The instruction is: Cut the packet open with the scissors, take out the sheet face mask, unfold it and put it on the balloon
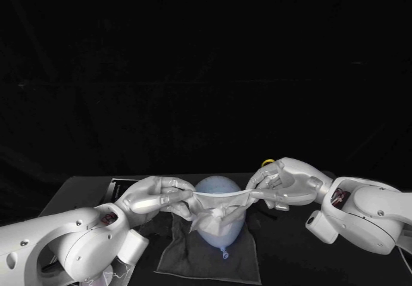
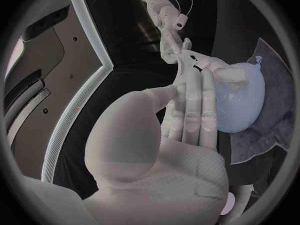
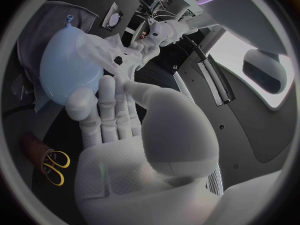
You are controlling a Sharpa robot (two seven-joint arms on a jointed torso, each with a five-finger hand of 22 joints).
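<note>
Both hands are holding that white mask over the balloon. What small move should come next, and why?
Probably lower both hands a little, so the face mask settles on the balloon. The left hand and right hand hold it stretched across the balloon, and its middle hangs crumpled, not flat.

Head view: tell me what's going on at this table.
The left hand and the right hand each pinch one side of the sheet face mask, stretching it across the pale blue balloon, which lies on a grey cloth on the black table. The mask partly drapes the balloon but is not yet released. Yellow-handled scissors lie near the right hand.
</note>
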